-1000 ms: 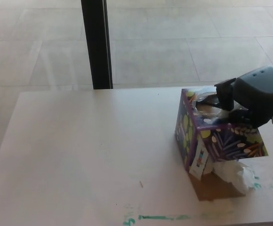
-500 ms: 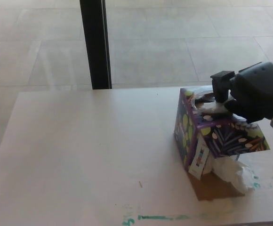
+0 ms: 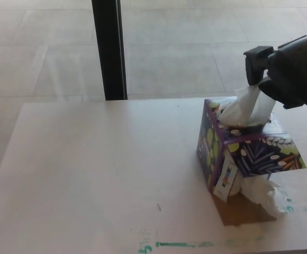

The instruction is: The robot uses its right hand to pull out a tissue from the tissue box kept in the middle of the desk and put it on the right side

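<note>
One tissue box (image 3: 243,153) stands on the one desk (image 3: 100,174), toward three o'clock. Two tissues show: one tissue (image 3: 249,108) rising from the top of the box at about two o'clock, and one crumpled tissue (image 3: 262,193) lying against the foot of the box at about four o'clock. One robot hand (image 3: 294,71) is in view (the right one, pinching the rising tissue). One dark post (image 3: 109,50) stands at twelve o'clock beyond the desk.
</note>
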`<state>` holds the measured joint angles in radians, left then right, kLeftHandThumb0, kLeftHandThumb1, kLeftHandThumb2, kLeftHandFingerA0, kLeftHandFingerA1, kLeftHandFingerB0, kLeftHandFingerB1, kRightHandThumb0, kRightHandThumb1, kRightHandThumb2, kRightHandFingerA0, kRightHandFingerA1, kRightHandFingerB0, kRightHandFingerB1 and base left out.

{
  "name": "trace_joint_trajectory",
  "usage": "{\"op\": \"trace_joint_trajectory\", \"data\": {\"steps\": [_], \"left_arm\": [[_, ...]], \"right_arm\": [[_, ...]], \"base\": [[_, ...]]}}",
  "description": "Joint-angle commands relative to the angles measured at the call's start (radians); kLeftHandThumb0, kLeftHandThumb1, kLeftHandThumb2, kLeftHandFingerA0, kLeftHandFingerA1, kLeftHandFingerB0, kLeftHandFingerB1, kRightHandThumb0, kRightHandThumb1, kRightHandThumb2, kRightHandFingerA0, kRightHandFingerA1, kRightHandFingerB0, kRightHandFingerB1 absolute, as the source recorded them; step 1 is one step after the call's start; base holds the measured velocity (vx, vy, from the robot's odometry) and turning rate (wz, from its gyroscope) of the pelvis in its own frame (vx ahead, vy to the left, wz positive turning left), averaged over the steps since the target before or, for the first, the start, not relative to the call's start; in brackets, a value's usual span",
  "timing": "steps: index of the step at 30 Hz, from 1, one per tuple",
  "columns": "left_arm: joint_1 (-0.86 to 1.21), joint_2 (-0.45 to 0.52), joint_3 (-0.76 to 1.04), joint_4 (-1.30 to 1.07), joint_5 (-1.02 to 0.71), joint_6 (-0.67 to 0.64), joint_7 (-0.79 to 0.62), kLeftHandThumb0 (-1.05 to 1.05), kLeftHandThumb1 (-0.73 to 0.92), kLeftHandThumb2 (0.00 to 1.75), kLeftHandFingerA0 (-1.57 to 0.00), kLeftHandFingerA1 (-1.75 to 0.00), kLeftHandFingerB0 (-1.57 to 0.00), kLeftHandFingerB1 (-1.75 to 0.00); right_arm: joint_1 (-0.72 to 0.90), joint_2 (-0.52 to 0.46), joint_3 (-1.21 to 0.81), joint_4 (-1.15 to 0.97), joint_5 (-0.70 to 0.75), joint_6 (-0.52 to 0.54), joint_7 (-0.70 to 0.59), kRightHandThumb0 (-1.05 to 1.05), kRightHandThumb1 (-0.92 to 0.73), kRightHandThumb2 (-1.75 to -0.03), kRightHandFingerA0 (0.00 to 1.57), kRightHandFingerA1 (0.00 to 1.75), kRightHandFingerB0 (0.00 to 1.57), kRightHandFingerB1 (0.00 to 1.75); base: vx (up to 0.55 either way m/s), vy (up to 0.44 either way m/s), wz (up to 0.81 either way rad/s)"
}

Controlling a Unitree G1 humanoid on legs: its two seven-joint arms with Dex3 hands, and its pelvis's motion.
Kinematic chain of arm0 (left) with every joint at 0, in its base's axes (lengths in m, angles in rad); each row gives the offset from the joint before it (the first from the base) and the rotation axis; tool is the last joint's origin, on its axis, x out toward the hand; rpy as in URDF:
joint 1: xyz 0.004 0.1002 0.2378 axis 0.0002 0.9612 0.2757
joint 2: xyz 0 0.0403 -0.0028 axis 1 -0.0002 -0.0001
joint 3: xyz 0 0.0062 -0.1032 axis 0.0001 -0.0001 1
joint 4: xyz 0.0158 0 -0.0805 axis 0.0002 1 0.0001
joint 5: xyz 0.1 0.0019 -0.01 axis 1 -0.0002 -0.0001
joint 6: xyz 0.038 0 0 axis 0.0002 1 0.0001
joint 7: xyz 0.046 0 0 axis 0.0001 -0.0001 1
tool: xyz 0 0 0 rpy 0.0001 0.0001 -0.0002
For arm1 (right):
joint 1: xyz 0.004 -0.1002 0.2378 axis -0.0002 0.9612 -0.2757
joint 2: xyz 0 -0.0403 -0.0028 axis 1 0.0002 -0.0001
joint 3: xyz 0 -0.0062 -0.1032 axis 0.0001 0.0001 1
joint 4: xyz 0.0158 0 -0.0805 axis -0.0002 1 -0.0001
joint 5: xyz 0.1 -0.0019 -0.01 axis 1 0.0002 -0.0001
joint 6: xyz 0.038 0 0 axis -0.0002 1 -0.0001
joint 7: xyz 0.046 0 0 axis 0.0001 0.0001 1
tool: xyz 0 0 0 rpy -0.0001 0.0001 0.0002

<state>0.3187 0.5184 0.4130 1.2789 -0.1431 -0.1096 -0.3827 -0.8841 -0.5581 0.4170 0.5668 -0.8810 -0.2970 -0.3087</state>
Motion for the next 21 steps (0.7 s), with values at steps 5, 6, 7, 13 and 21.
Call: {"op": "trace_joint_trajectory", "data": {"steps": [5, 6, 7, 13, 21], "left_arm": [[0.015, 0.008, 0.0, 0.01, -0.003, -0.036, 0.011, -0.86, 0.92, 0.73, -0.64, -0.53, -0.5, -0.45], [0.011, 0.008, 0.011, 0.011, -0.015, -0.025, 0.009, -0.86, 0.92, 0.71, -0.62, -0.53, -0.51, -0.46], [0.012, 0.009, 0.012, 0.01, -0.016, -0.022, 0.011, -0.82, 0.72, 1.11, -0.61, -0.64, -0.48, -0.57], [0.025, 0.013, 0.004, 0.01, -0.003, -0.035, 0.0, -0.88, 0.92, 0.74, -0.61, -0.52, -0.49, -0.44], [0.028, 0.013, 0.007, 0.008, -0.009, -0.026, 0.005, -0.85, 0.92, 0.72, -0.62, -0.49, -0.5, -0.44]], "right_arm": [[-0.047, -0.03, -0.01, 0.026, -0.037, -0.015, -0.079, -0.19, -0.5, -1.0, 0.89, 1.62, 0.76, 1.38], [-0.066, -0.033, -0.008, 0.039, -0.045, -0.015, -0.086, -0.2, -0.52, -1.02, 0.86, 1.7, 0.74, 1.5], [-0.081, -0.034, -0.008, 0.045, -0.054, -0.006, -0.098, -0.21, -0.52, -1.04, 0.89, 1.75, 0.74, 1.52], [-0.125, -0.038, -0.03, 0.079, -0.049, 0.009, -0.136, -0.19, -0.47, -1.02, 0.89, 1.75, 0.69, 1.63], [-0.22, -0.128, -0.003, 0.172, -0.097, -0.018, -0.167, -0.21, -0.48, -1.07, 0.9, 1.74, 0.77, 1.5]], "base": [[0.0, 0.0, 0.0], [0.0, 0.0, 0.0], [0.0, 0.0, 0.0], [0.0, 0.0, 0.0], [0.0, 0.0, 0.0]]}}
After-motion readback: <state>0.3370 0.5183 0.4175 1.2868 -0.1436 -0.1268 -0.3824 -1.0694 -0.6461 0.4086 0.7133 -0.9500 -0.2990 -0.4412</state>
